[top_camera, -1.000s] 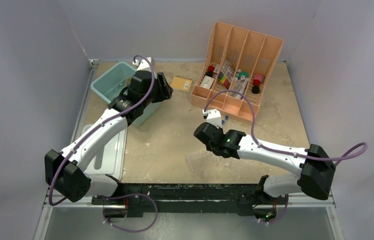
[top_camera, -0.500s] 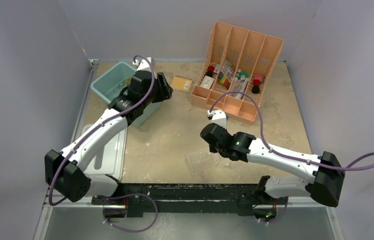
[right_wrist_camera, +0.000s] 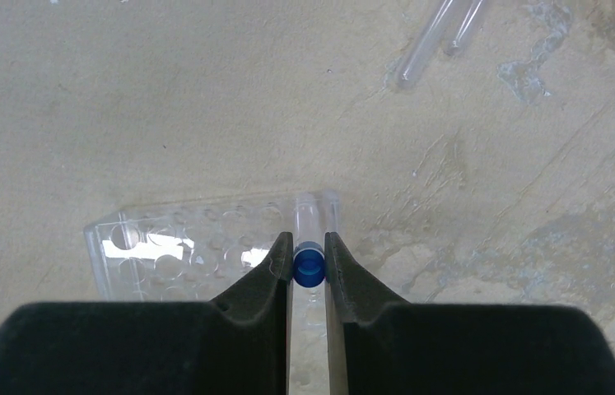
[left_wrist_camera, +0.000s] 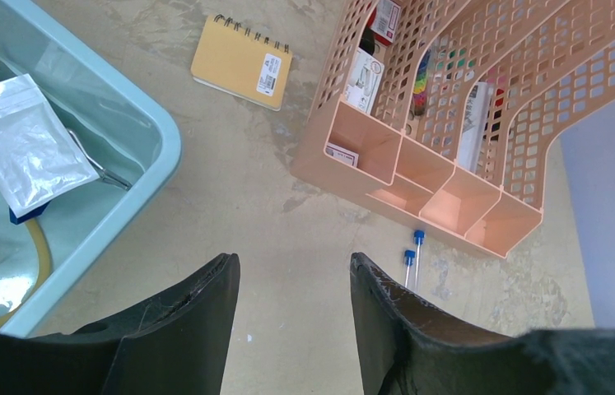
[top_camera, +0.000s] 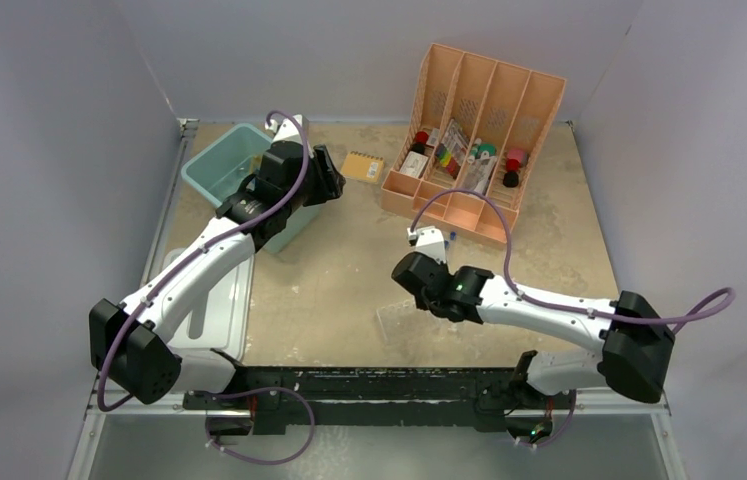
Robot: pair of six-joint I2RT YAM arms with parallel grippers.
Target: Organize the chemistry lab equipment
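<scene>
The right gripper (right_wrist_camera: 309, 241) pinches a blue-capped test tube (right_wrist_camera: 310, 265) by its cap. The tube's long axis runs in line with the fingers, cap toward the wrist and clear end pointing down at the right-hand end of the clear plastic tube rack (right_wrist_camera: 174, 248). Whether the tip has entered a hole cannot be told. The rack lies flat on the table (top_camera: 329, 270), near its front edge. Two more test tubes (left_wrist_camera: 412, 257) lie side by side just in front of the peach divider (left_wrist_camera: 452, 169), caps toward it. Across the table the left gripper (left_wrist_camera: 291, 276) hangs open and empty beside the teal bin (left_wrist_camera: 165, 140), which holds a small clear bag (left_wrist_camera: 24, 148) and amber tubing (left_wrist_camera: 37, 243). An orange notepad (left_wrist_camera: 242, 62) lies between bin and divider.
</scene>
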